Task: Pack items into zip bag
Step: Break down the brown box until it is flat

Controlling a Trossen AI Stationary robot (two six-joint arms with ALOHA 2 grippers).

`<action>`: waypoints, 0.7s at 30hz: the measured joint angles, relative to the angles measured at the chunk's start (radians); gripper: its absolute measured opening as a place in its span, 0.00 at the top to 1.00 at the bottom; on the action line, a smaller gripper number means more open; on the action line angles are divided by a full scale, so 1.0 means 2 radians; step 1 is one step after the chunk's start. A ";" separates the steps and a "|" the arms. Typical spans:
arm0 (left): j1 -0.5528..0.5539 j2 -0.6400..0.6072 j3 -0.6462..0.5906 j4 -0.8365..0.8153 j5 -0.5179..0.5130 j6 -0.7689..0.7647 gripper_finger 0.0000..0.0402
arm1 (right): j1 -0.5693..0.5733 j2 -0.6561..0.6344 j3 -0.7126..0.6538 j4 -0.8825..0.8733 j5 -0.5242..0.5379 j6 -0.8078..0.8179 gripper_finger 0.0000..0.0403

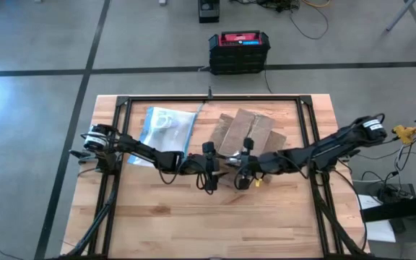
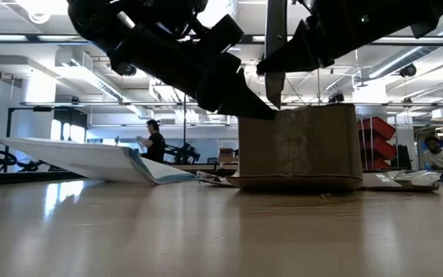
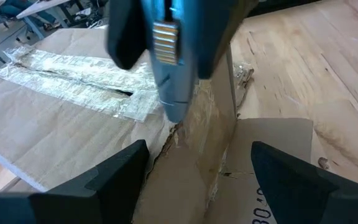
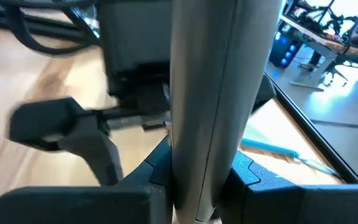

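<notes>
A brown cardboard box (image 1: 250, 141) with open flaps stands mid-table. My right gripper (image 1: 243, 175) is shut on a slim grey stick-like tool (image 2: 275, 46), which stands upright with its tip (image 3: 176, 115) at a torn seam in the box top. My left gripper (image 1: 211, 173) is open at the box's left side, one finger (image 3: 104, 180) on each side of the box's top edge. The zip bag (image 1: 166, 130), clear with a blue strip, lies flat at the far left. Whitish ring-like items (image 1: 163, 121) show within its outline. My left gripper is open astride the box's top edge, and I cannot tell whether its fingers touch the box. My right gripper pinches the tool's shaft (image 4: 210, 106) between its two fingers, above the ridged metal piece (image 3: 165, 40). The fingers come nearly level from the table's right and lie across the tool. The tool stands upright, tip down on the box top.
Black frame rails (image 1: 211, 97) border the work area. A black and red case (image 1: 239, 50) sits on the floor beyond the far edge. People (image 2: 154, 142) show in the room behind. Bare wood (image 1: 215, 217) stretches toward the near edge.
</notes>
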 joint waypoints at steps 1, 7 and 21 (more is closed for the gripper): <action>0.000 0.000 0.000 0.000 0.000 0.000 0.32 | -0.003 0.003 0.000 -0.002 0.000 0.000 0.86; 0.000 0.000 0.000 0.000 0.000 -0.001 0.32 | -0.005 0.007 0.000 -0.002 0.000 -0.003 0.86; 0.000 0.000 0.000 0.000 0.000 -0.001 0.32 | -0.004 0.003 0.003 -0.012 0.000 -0.003 0.86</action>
